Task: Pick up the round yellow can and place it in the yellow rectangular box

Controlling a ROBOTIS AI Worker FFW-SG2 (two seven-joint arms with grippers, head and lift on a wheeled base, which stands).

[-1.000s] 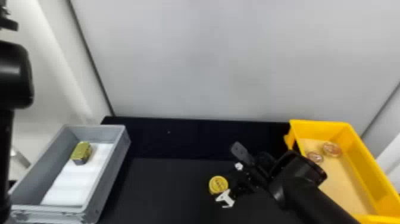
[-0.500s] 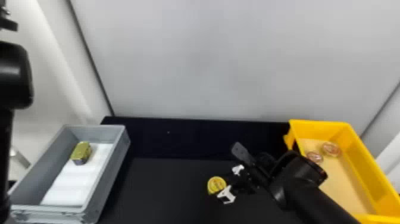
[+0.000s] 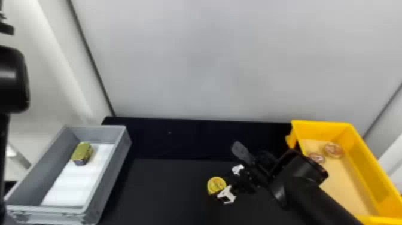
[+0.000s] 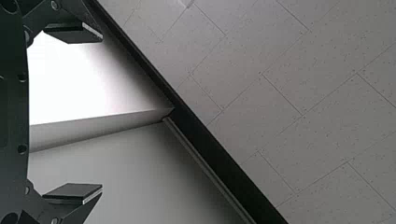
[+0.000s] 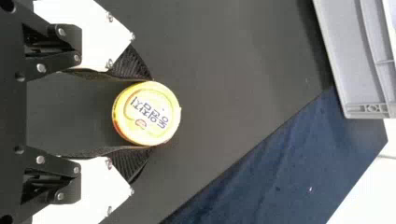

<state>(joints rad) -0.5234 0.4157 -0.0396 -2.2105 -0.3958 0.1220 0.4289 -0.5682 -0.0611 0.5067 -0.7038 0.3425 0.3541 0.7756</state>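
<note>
The round yellow can point(image 3: 216, 185) stands on the black table in the head view, with my right gripper point(image 3: 224, 180) at its right side. In the right wrist view, the can's printed lid point(image 5: 148, 113) faces the camera, and my right gripper point(image 5: 145, 114) has its dark finger pads touching both sides of it. At the head view's right is the yellow rectangular box point(image 3: 363, 152). My left arm point(image 3: 13, 80) is parked upright at the left edge. My left gripper point(image 4: 100, 112) is open in the left wrist view, nothing between its fingers.
A grey crate point(image 3: 107, 176) sits on the left, holding a gold-coloured block-shaped can point(image 3: 82, 153) on a white liner. Inside the yellow box lie two round reddish cans point(image 3: 333, 150). A pale wall point(image 3: 224, 59) rises behind the table.
My right gripper's fingers have come closer together and closed on the yellow can, which has shifted slightly left. The left arm has shifted slightly left.
</note>
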